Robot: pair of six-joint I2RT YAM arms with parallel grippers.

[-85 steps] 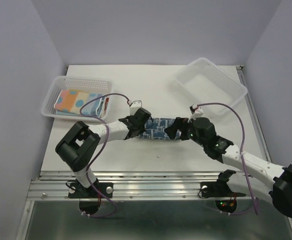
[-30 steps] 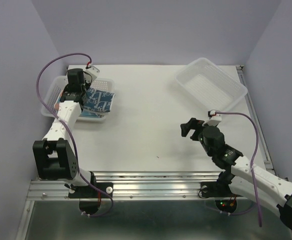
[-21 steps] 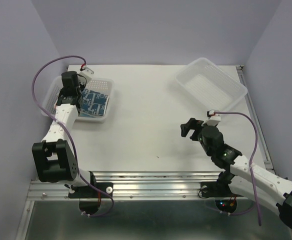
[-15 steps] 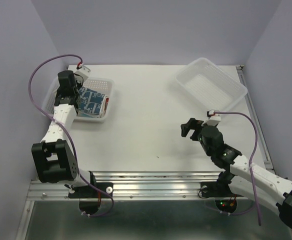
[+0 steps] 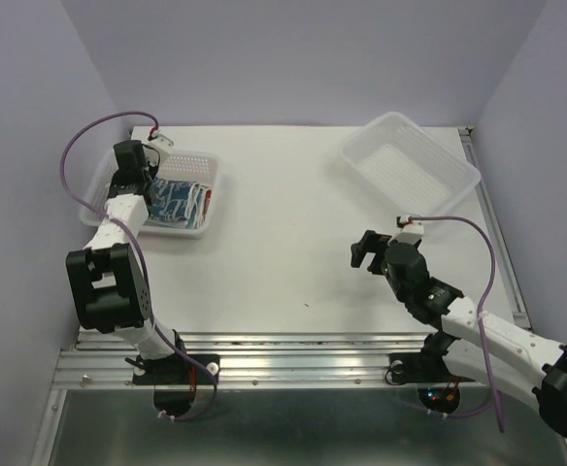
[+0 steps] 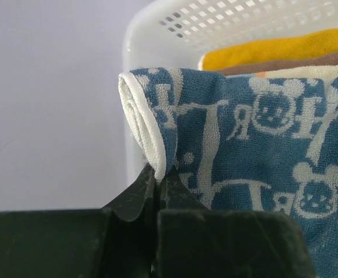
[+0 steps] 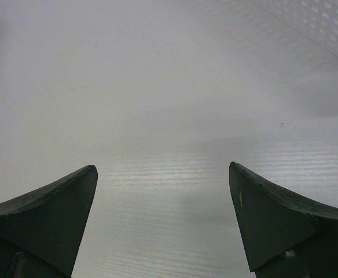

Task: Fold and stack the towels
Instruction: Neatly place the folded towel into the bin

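Now your left arm is folded at the elbow and reaches to the basket (image 5: pixel 209 161), wrist bent over its left end. Your left gripper (image 6: pixel 156 175) is pinching the rolled edge of the blue-white towel (image 6: pixel 261 150), which lies inside the basket on the mustard towel (image 6: pixel 285 49). Your right arm lies low, well right of the basket, with your right gripper (image 7: pixel 163 169) spread wide above the table (image 7: pixel 157 87).

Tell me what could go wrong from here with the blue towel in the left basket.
1. The left jaws are shut on the rolled hem of the blue towel; if the arm lifts away before they open, the towel may drag off the pile.
2. That pull could also shift the yellow towel beneath it.
3. The hem sits by the basket wall and may catch there.
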